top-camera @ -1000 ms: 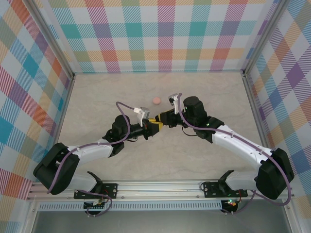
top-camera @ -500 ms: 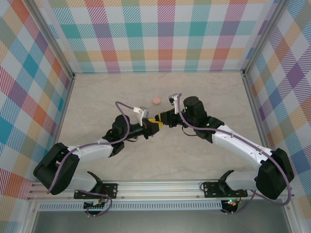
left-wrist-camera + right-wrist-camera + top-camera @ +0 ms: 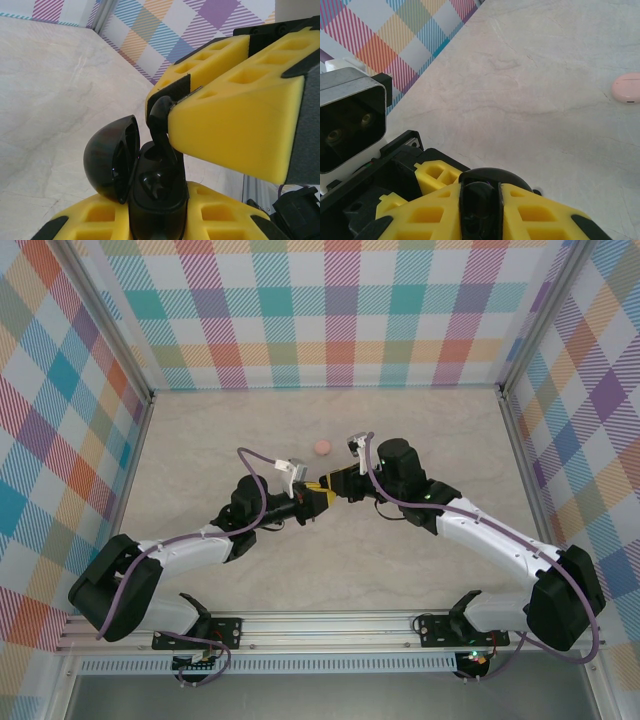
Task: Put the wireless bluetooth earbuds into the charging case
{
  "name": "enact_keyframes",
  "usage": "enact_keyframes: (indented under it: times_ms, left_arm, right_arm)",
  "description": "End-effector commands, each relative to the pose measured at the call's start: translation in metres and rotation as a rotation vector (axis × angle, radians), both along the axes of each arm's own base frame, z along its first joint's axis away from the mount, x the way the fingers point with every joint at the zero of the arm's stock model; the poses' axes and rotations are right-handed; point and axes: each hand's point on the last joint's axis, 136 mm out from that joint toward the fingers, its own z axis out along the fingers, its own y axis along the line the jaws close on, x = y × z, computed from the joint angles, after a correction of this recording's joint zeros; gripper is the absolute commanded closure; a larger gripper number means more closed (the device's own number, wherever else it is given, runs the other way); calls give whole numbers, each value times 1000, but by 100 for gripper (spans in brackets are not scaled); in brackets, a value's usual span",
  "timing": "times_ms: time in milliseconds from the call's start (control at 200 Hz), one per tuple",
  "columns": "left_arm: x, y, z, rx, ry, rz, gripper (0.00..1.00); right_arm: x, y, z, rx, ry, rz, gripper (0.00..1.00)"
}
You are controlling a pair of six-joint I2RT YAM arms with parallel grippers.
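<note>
**Black earbud held over the open case, mid-table**

The left gripper (image 3: 159, 220) is clamped on the round black charging case (image 3: 156, 197). Its yellow foam pads squeeze the case body from both sides and hold it above the marble-patterned table (image 3: 400, 430), with the mouth turned up. Held this way, the case's hinged lid (image 3: 111, 159) swings back to the left and leaves the wells free to approach from above.

The right gripper (image 3: 479, 210) is pinched shut on the glossy black stemmed earbud (image 3: 160, 119). It grips the bud's head so the stem hangs free below the pads, which is the end that has to go in first. The stem reaches down to the mouth of the case at the right-hand well. Whether it is seated cannot be told.

Both grippers meet near the middle of the table, nose to nose, probably so that each wrist camera can look along the joint.

A pale pink round case (image 3: 322, 447) lies shut on the table, just beyond them on the far side and apart from both.

The likely next step is a short straight push down. A tilted stem could catch on the well's rim.
</note>
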Motion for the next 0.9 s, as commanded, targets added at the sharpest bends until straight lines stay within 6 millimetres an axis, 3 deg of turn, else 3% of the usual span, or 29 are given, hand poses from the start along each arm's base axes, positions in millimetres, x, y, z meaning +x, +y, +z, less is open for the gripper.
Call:
enact_keyframes:
  times_ms: [0,390,750,895]
  left_arm:
    - [-2,-4,29,-46,-57,-1,83]
    - [-3,-3,32,-37,-73,-2,84]
    - [-6,-1,32,-7,-96,-8,84]
    - [-7,0,29,10,-102,-11,84]
  right_arm:
    - [-3,5,3,5,-20,30,76]
    - [-16,4,-5,-14,14,79,71]
    - [-14,-4,1,-43,-7,42,51]
    - [-13,-7,5,-48,-13,27,49]
